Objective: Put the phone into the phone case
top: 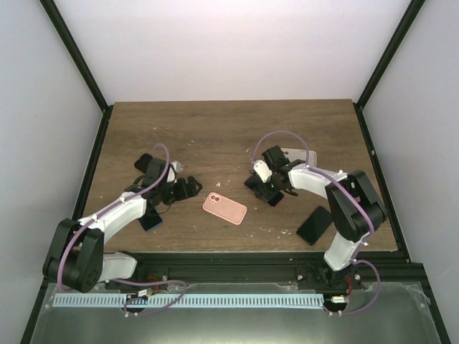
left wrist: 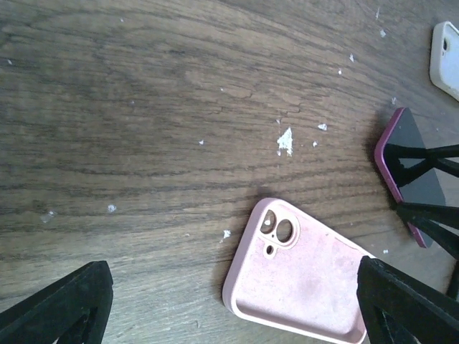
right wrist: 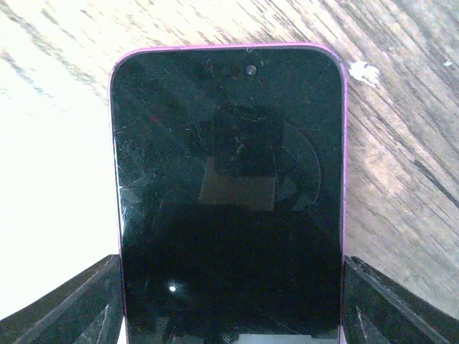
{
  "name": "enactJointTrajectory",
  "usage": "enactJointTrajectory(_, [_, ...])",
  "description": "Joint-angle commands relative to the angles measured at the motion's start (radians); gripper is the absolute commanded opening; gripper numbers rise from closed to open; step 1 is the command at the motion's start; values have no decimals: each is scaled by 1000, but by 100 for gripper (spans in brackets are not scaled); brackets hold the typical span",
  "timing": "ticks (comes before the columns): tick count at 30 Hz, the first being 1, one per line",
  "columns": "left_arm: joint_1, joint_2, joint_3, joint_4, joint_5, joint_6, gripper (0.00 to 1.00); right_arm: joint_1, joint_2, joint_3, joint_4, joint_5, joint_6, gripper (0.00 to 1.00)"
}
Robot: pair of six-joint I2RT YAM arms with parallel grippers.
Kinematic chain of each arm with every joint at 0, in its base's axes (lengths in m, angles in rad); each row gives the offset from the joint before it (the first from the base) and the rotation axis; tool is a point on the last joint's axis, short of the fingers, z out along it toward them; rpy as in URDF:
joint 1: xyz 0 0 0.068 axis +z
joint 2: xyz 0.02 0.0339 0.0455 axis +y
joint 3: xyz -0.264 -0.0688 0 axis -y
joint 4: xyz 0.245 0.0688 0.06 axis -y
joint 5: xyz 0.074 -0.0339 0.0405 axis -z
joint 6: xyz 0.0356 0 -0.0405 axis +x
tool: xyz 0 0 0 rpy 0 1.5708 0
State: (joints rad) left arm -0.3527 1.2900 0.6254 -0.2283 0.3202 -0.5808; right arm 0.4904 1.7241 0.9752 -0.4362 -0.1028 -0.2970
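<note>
The pink phone case [top: 224, 208] lies hollow side up on the wooden table [top: 215, 129], between the arms. It also shows in the left wrist view [left wrist: 301, 279], camera cut-out at the upper left. My left gripper [top: 188, 188] is open and empty just left of the case; its fingertips [left wrist: 79, 301] are above the table, short of the case's near end. My right gripper [top: 267, 188] is shut on the purple-edged phone [right wrist: 229, 186], screen towards its camera, with fingers [right wrist: 79, 308] on both long edges. The phone [left wrist: 409, 175] is right of the case, tilted.
A black phone [top: 314, 224] lies near the front right edge. A dark phone [top: 151, 219] lies under my left arm, and another dark one [top: 143, 161] behind it. A white case [top: 295, 153] lies behind my right gripper and shows in the left wrist view [left wrist: 446, 57].
</note>
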Motion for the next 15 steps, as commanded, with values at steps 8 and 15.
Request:
enactJointTrajectory(8, [35,-14,-54,91,127,-77,88,128,-172,6,2,-70,99,64])
enactJointTrajectory(15, [135,-51,-128,189,268,-169,83,236,-194,-29,138,-150,175,63])
